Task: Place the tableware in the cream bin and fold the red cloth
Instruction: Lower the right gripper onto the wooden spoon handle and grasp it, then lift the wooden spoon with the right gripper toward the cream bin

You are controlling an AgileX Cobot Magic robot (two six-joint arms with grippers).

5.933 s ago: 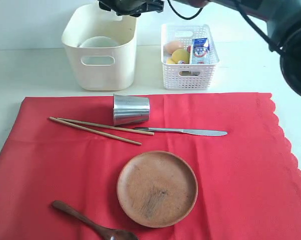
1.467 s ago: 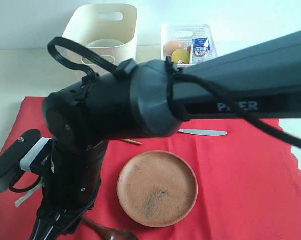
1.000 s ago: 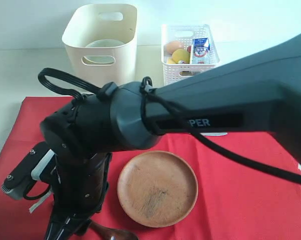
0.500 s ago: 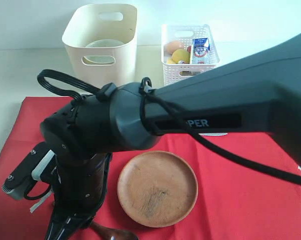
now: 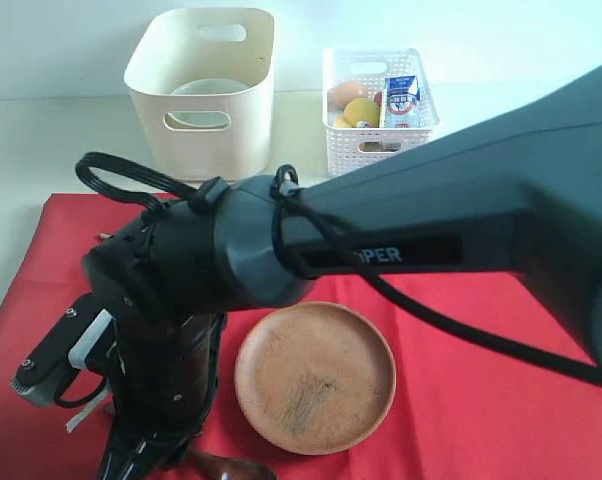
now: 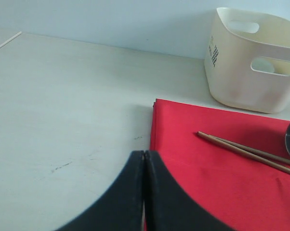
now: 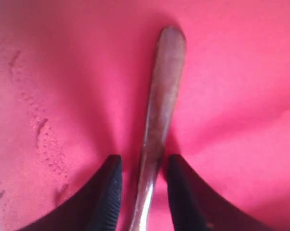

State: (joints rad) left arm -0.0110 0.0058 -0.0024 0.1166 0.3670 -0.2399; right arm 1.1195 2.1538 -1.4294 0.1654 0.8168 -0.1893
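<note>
The right arm (image 5: 281, 250) hides much of the red cloth (image 5: 481, 380) in the exterior view. The dark wooden spoon (image 7: 162, 86) lies on the cloth, its handle between the parted, not clamping fingers of the right gripper (image 7: 141, 161). The left gripper (image 6: 144, 161) is pressed together. The arm reads "IPER".

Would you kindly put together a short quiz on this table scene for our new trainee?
1. True or false: the left gripper is shut.
2. What lies between the fingers of the right gripper? A plate; B spoon; C lemon.
3. Fill in: inside the cream bin sits a pale ____.
Key: 1 true; 2 B; 3 bowl.
</note>
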